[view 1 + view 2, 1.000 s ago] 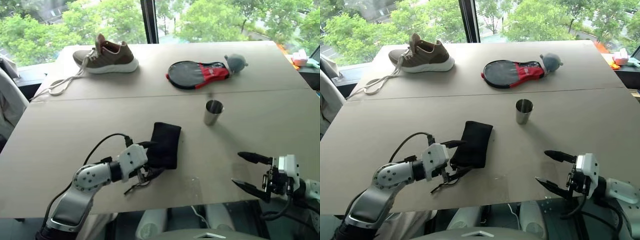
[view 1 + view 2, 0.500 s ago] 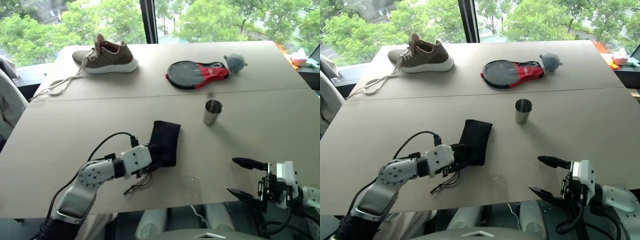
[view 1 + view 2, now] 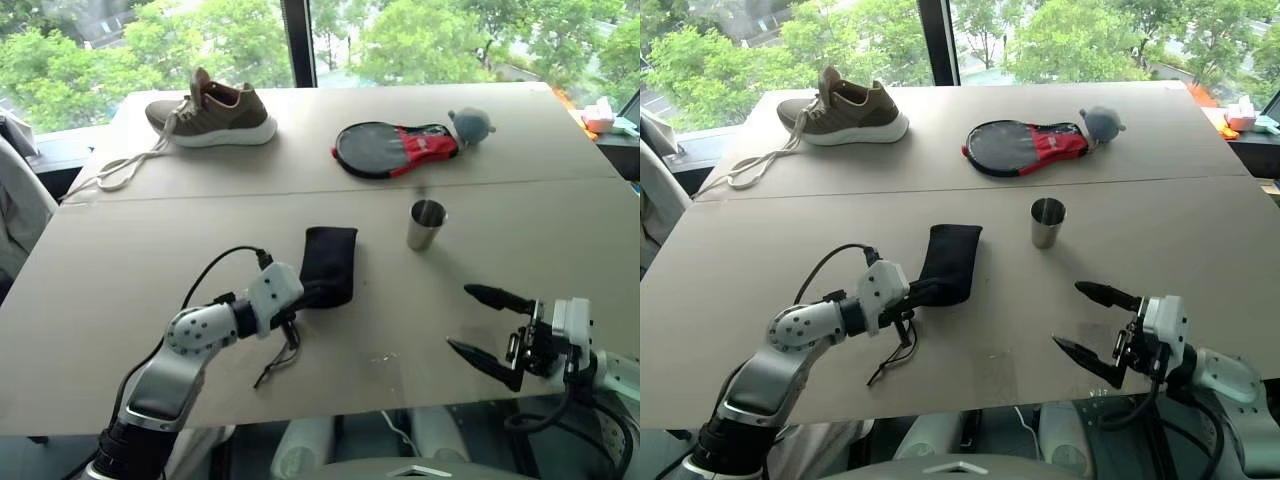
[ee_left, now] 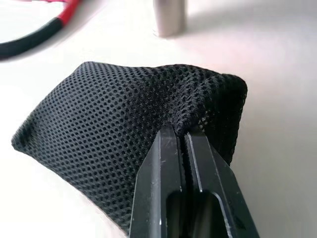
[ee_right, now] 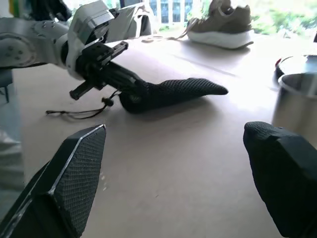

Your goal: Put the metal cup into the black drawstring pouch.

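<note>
- Left eye view: metal cup [image 3: 426, 224] stands upright on the table [image 3: 120, 250], open end up, untouched, right of the black drawstring pouch [image 3: 329, 265] and apart from it, with bare board between them.
- Pouch lies near centre, long axis running near to far. Its near end is bunched and appears raised a little off the board.
- Left gripper [image 3: 296, 297] is clamped on that near end; in the left wrist view its two fingers [image 4: 163, 163] are pressed together with a fold of mesh pinched between them.
- Drawstring cord [image 3: 277, 357] trails loose toward the near edge, under the left wrist.
- Right gripper [image 3: 482, 325] hovers low at near right, jaws spread wide, empty, well short of the cup.
- Far side: shoe [image 3: 212, 108] at left, black-and-red paddle case [image 3: 393, 148] with a grey plush [image 3: 470, 124] at right. Not in the way.
- Risk: the pinch may have caught both layers of mesh, judging by the fold. Mouth then stays flat and the cup meets shut fabric.
- Risk: cup is smooth, tapered and light-looking. An off-centre close by the right jaws could tip it or squirt it out and send it rolling.
- Risk: loose cord could snag on the left wrist or drag under the pouch if it is lifted further.
- Risk: soft pouch held at one point will sag, so its mouth may swing away from an incoming cup.
</note>
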`<move>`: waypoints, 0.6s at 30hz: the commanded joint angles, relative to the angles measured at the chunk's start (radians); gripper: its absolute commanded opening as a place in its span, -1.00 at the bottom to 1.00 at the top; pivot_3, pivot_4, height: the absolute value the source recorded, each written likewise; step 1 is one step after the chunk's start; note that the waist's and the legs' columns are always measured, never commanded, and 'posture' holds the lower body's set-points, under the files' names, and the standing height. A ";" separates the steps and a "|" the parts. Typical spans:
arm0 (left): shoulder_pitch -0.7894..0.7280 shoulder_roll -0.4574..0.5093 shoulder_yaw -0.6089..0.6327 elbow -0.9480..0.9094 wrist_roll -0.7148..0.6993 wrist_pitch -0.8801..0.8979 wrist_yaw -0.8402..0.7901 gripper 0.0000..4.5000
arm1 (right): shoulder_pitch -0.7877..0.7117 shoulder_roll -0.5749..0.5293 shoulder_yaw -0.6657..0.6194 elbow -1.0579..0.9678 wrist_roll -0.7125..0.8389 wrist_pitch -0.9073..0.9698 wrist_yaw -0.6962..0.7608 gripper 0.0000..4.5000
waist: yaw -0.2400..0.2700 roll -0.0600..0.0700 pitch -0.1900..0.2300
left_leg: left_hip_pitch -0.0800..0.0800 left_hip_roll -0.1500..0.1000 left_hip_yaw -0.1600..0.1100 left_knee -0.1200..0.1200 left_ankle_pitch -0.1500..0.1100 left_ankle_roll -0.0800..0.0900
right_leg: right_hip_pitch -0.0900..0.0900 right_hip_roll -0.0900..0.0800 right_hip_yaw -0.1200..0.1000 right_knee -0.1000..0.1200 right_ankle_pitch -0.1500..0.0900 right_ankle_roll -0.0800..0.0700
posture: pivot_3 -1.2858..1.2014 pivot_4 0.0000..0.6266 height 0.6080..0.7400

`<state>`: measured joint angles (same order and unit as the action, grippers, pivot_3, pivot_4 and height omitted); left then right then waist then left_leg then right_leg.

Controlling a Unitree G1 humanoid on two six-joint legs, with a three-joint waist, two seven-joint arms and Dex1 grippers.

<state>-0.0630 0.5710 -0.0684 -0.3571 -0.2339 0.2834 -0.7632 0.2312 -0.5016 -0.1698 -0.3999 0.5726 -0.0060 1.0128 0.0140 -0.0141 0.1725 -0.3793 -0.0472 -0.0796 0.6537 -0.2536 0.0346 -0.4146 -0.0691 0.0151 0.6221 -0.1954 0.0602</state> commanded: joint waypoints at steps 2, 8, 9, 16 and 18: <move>-0.105 -0.064 0.073 -0.064 -0.097 0.206 0.121 -0.97 | -0.121 0.020 -0.023 -0.051 -0.090 -0.025 -0.162 1.00 | 0.000 0.000 0.000 | 0.000 -0.001 -0.001 0.000 0.000 0.000 | 0.000 0.000 0.000 0.001 0.000 0.000 | 0.03 -0.52 0.94; -0.257 -0.074 0.130 -0.080 -0.212 0.542 0.214 -0.97 | -0.384 -0.130 0.098 -0.034 -0.323 0.235 -0.298 1.00 | -0.004 -0.001 0.000 | -0.001 -0.003 0.000 0.000 0.000 0.000 | -0.001 0.000 0.000 0.001 0.003 -0.004 | 0.03 -0.52 0.94; -0.280 -0.078 0.138 -0.077 -0.227 0.580 0.227 -0.97 | -0.425 -0.144 0.120 -0.020 -0.347 0.246 -0.297 1.00 | -0.004 -0.001 0.000 | -0.001 -0.003 0.000 0.000 0.000 0.000 | -0.001 0.000 0.000 0.001 0.002 -0.004 | 0.03 -0.52 0.94; -0.420 -0.124 0.157 -0.062 -0.282 0.797 0.334 -0.97 | -0.676 -0.173 0.293 0.084 -0.425 0.375 -0.224 1.00 | -0.004 -0.003 0.002 | -0.002 -0.003 -0.002 0.000 0.003 -0.005 | -0.001 0.001 -0.001 0.001 0.003 -0.004 | 0.03 -0.52 0.94; -0.447 -0.140 0.161 -0.062 -0.295 0.835 0.350 -0.97 | -0.715 -0.176 0.347 0.130 -0.462 0.401 -0.208 1.00 | -0.004 -0.004 0.002 | -0.003 -0.003 -0.002 0.000 0.003 -0.006 | -0.002 0.000 -0.001 0.001 0.003 -0.004 | 0.03 -0.52 0.94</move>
<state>-0.4978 0.4314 0.0701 -0.3910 -0.5139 1.0935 -0.4294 -0.4762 -0.6670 0.1589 -0.2848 0.1334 0.3770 0.7891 0.0101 -0.0182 0.1745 -0.3819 -0.0506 -0.0823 0.6538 -0.2502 0.0290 -0.4166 -0.0689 0.0135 0.6230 -0.1926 0.0560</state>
